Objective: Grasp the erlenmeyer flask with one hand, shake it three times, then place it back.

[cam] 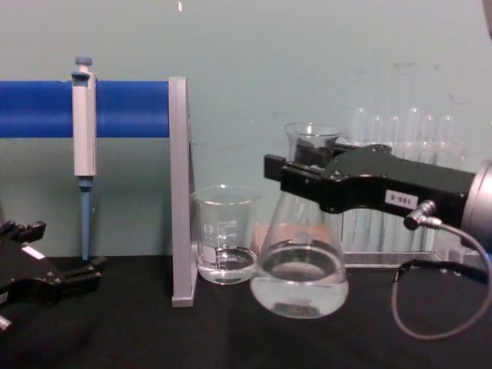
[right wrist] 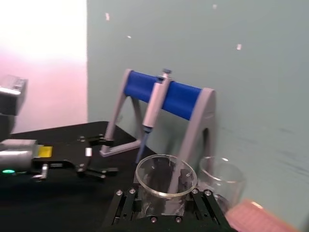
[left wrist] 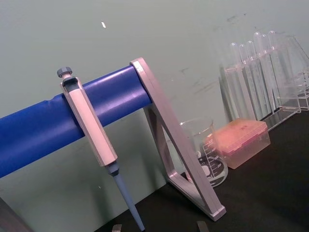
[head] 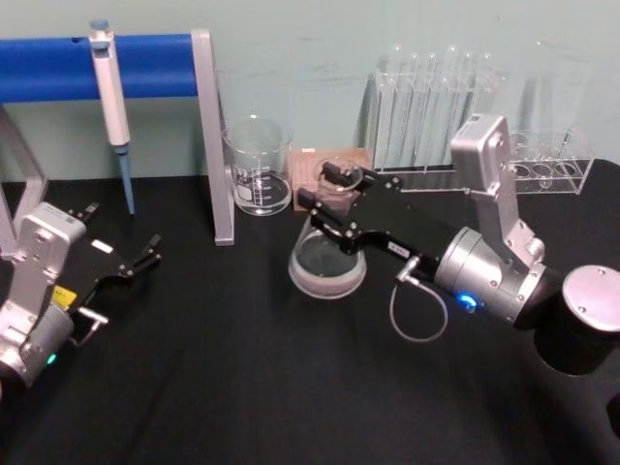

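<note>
The right pincer (head: pixel 329 191) is clenched on the neck of the erlenmeyer flask (head: pixel 327 263), reaching in from the right side of the head view toward the centre. In the chest view the flask hangs at centre frame with its wide base tipped. As far as I can judge, the base is clear of the black tabletop (head: pixel 242 387), and a shallow pool of clear liquid sits in the bottom. Gripping the narrow neck just under the flared rim makes sense, since the rim keeps the glass from slipping down through the fingers while the heavy base swings below. The tilt suggests the shaking step rather than the lift or the set-down, though how many shakes are done cannot be told. The beaker (head: pixel 259 165) stands just beside the flask, to its upper left. The grey leg of the pipette stand (head: pixel 210 136) is also near, so any swing needs to stay small. The left pincer (head: pixel 150 252) rests released at the lower left, well apart.
</note>
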Controlling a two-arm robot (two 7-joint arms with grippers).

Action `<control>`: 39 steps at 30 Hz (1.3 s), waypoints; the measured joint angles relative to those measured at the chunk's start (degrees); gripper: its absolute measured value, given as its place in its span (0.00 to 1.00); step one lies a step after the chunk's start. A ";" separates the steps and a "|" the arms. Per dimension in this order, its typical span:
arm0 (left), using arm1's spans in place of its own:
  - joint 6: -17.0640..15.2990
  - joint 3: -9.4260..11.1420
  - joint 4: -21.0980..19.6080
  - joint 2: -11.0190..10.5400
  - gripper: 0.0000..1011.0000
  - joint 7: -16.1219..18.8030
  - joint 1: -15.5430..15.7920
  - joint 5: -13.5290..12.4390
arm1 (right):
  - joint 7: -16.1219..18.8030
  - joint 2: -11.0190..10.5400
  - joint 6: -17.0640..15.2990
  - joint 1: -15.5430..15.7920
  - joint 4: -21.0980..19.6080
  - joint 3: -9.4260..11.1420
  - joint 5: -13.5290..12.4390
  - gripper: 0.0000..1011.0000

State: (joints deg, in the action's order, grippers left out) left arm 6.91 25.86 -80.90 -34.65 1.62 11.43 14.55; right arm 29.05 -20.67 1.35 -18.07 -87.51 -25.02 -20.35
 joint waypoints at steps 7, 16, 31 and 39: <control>0.00 0.00 0.00 0.00 0.99 0.00 0.00 0.00 | 2.64 -0.61 0.44 -0.61 -0.14 -2.06 -1.33 0.45; 0.00 0.00 0.00 0.00 0.99 0.00 0.00 0.00 | 6.00 -1.91 1.05 -1.21 -0.65 -4.77 -3.06 0.45; 0.00 0.00 0.00 0.00 0.99 0.00 0.00 0.00 | 10.76 -4.26 2.30 -2.93 -0.40 -8.14 -5.59 0.45; 0.00 0.00 0.00 0.00 0.99 0.00 0.00 0.00 | 11.04 -4.71 2.76 -3.76 0.52 -8.97 -6.15 0.45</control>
State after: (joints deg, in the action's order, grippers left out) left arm 6.91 25.86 -80.90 -34.65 1.62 11.43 14.55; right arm 40.09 -25.38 4.11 -21.82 -86.98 -33.99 -26.50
